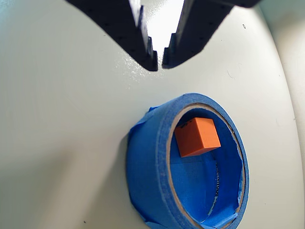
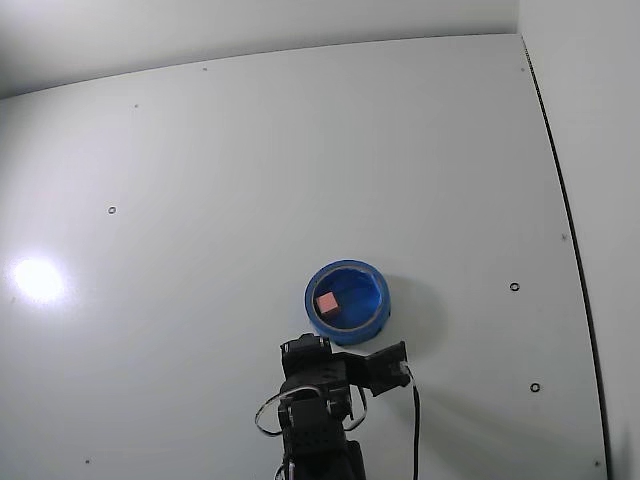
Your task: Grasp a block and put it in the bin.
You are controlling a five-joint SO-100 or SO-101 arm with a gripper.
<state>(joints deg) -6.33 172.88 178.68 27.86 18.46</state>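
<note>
Your block sits inside the bin; the gripper holds nothing.

In the wrist view you see the block, orange there and pink in the fixed view, resting on the bin's blue floor near the wall closest to the claw; the bin looks like a ring wrapped in blue tape, standing on the white table; your black jaws hang clear of the rim, their tips almost meeting with only a sliver of gap; in the fixed view the arm stands just below the bin.
</note>
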